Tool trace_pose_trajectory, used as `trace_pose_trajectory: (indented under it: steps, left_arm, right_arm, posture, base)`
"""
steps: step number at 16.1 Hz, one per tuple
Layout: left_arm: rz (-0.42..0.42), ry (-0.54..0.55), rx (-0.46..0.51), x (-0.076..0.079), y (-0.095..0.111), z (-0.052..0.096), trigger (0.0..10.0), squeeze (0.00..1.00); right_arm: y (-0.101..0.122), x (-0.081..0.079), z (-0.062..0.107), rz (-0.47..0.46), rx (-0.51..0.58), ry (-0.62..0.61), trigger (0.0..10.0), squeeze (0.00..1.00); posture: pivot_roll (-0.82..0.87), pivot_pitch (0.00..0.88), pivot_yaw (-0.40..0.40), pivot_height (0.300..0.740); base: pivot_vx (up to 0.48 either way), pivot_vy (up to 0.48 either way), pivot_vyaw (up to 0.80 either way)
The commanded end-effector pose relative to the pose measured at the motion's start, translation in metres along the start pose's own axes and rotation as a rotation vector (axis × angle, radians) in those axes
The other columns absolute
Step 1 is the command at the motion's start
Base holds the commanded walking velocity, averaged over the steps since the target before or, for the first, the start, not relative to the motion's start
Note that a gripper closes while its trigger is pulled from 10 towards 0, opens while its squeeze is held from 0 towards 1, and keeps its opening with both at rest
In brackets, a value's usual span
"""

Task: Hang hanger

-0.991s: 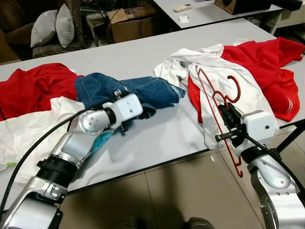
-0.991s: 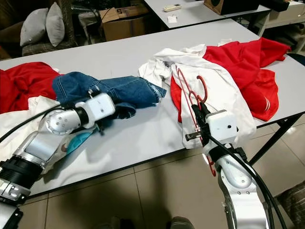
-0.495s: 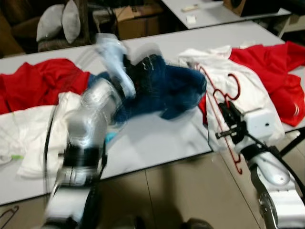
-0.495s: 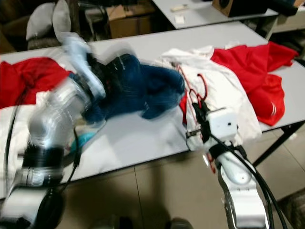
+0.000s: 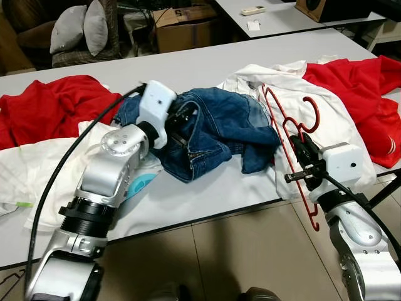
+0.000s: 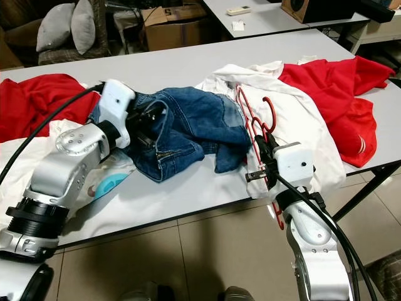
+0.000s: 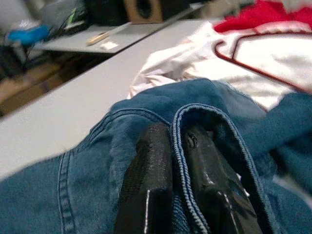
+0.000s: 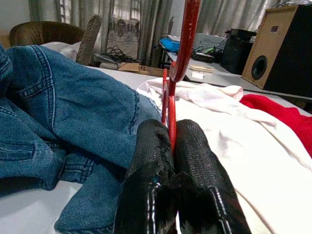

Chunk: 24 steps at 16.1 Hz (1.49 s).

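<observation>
Grey table [image 5: 207, 63] under jeans [image 5: 216, 128], scattered garments [image 5: 53, 110]

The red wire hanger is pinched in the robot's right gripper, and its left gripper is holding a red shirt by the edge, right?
Not quite. The red wire hanger is indeed pinched in the right gripper, but the left gripper is shut on the hem of the blue denim jeans, not a red shirt. The left wrist view shows the denim edge between its black fingers.

No text, label or number is legible except on the cardboard box [image 5: 182, 28] at upper centre, which bears a dark 'S' or '5'.
</observation>
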<state>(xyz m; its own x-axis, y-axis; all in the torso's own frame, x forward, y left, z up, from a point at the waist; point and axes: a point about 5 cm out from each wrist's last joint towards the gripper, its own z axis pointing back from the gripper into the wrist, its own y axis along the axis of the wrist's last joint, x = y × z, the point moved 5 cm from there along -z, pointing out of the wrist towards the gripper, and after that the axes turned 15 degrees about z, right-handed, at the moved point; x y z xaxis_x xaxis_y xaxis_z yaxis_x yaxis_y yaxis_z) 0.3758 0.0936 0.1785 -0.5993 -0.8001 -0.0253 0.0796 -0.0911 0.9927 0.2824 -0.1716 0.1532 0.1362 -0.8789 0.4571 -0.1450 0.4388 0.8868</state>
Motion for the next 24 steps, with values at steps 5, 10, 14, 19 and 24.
trace_pose_trajectory:
  steps: [5, 10, 14, 19, 24]
  left_arm:
    - [-0.328, -0.123, -0.141, -0.008, -0.018, 0.016, 10.0, 0.0]
    - [-0.558, -0.071, -0.252, -0.032, -0.025, 0.034, 10.0, 1.0]
    - [-0.597, -0.052, -0.313, -0.038, -0.031, 0.044, 0.0, 0.0]
    - [-0.577, -0.054, -0.29, -0.035, -0.029, 0.04, 0.0, 0.0]
    - [-0.47, -0.035, -0.228, -0.034, -0.022, 0.036, 0.0, 0.0]
  right_arm:
    - [0.003, 0.0, 0.001, -0.002, 0.011, -0.01, 10.0, 0.0]
    - [0.004, -0.001, 0.001, -0.009, 0.012, -0.019, 10.0, 0.0]
    - [0.003, -0.002, 0.0, -0.018, 0.014, -0.026, 10.0, 0.0]
    - [0.004, -0.003, -0.004, -0.018, 0.023, -0.024, 10.0, 0.0]
    - [0.004, -0.003, -0.003, -0.02, 0.021, -0.028, 10.0, 0.0]
  posture:
    - [-0.16, 0.0, 0.083, 0.74]
    - [-0.15, 0.0, 0.1, 0.74]
    - [-0.14, 0.0, 0.101, 0.74]
    - [-0.14, 0.0, 0.1, 0.74]
    - [-0.14, 0.0, 0.104, 0.74]
  base:
    - [0.0, 0.0, 0.0]
    - [0.0, 0.0, 0.0]
    - [0.0, 0.0, 0.0]
    - [0.0, 0.0, 0.0]
    - [0.0, 0.0, 0.0]
